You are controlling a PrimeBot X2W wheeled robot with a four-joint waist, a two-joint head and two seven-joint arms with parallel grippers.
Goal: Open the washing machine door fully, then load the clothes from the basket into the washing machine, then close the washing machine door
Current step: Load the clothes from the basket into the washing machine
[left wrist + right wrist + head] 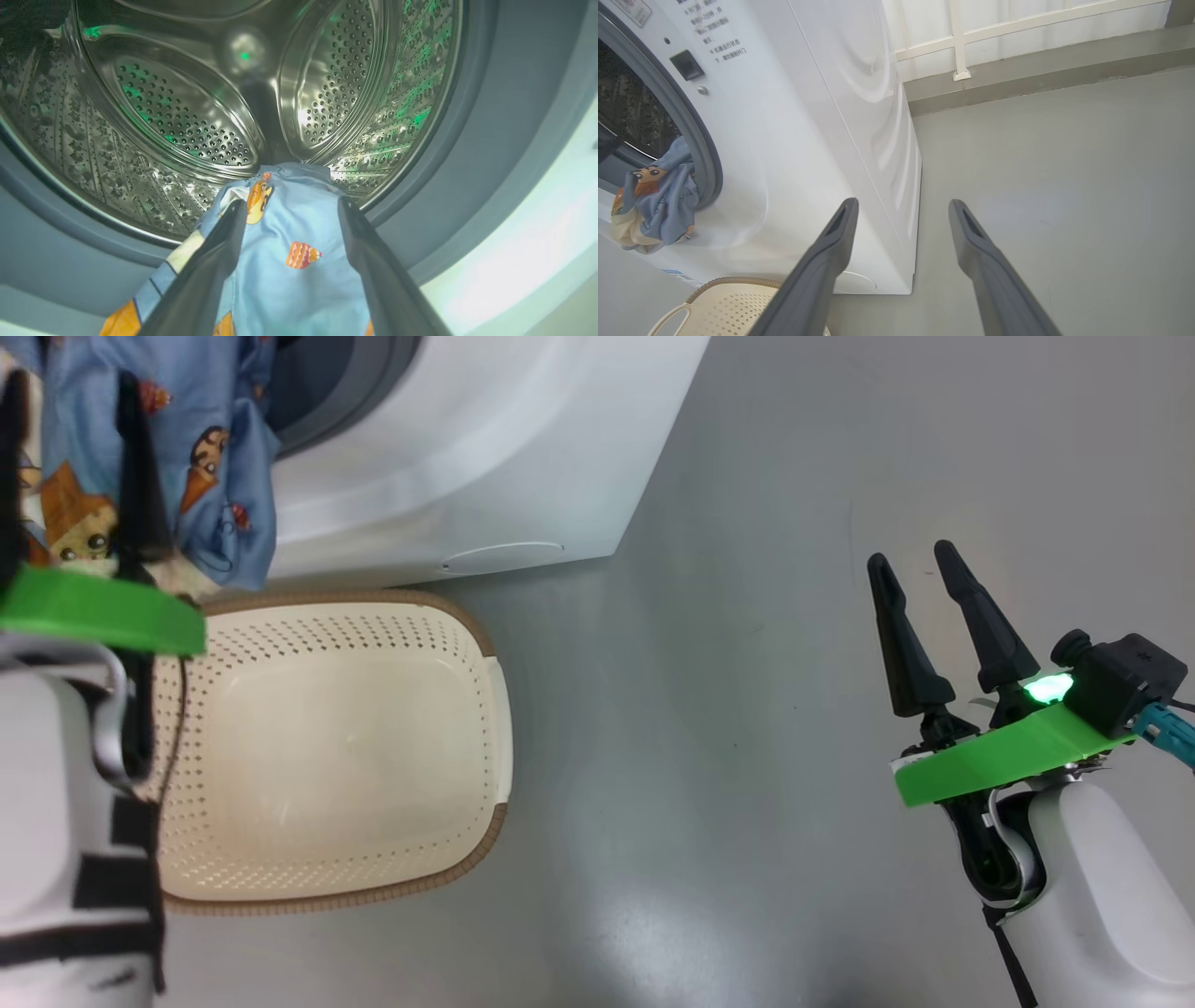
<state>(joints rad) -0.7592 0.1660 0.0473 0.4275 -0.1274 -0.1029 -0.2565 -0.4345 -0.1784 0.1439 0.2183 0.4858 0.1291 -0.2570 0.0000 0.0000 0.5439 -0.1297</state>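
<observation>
Cream basket [373, 635], one; washing machine [485, 457], one.

Glossy steel drum [187, 116], perforated plastic basket [487, 709]

Grey floor [794, 709] carries white washing machine [485, 457] w/ cream basket [327, 625] just in front.

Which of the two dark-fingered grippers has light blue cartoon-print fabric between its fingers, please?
The left gripper, at the steel drum's mouth; the right gripper stands empty over grey floor.
</observation>
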